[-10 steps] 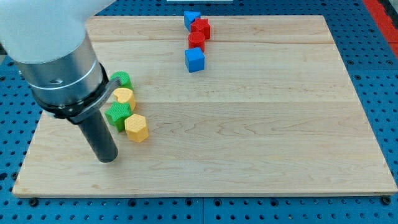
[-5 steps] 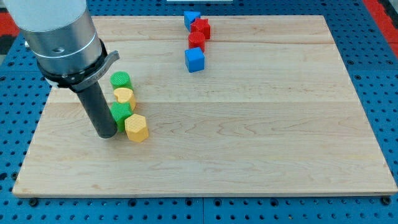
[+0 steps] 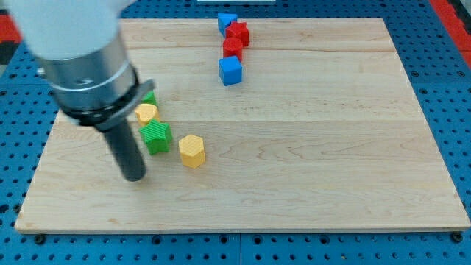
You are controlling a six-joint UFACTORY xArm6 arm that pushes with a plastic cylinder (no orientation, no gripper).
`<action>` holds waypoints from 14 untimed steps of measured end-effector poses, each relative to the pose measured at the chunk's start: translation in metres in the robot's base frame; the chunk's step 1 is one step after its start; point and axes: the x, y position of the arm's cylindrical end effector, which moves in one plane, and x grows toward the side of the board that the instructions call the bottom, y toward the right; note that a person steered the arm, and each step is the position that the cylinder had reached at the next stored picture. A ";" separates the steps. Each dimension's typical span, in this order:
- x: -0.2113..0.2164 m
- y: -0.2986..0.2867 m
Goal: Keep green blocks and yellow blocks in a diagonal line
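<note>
Gripper absent: just a rod, tip (image 3: 135,177) planted below-left of green star block (image 3: 156,137). Yellow hexagon block (image 3: 192,150) sits lower-right of it, extending the diagonal; yellow (image 3: 146,112) and green (image 3: 149,97) blocks above.

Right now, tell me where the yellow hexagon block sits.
The yellow hexagon block lies in the board's left half, just right of and below the green star block. My tip is to its lower left, apart from it.

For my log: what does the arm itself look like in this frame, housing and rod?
A wide white upper housing sits over a grey metallic cylinder ringed by a black band. Below it runs a straight, dark, round rod ending at my tip. No cables or markings are visible.
</note>
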 end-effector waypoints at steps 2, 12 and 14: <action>0.008 -0.039; -0.070 -0.078; -0.173 -0.065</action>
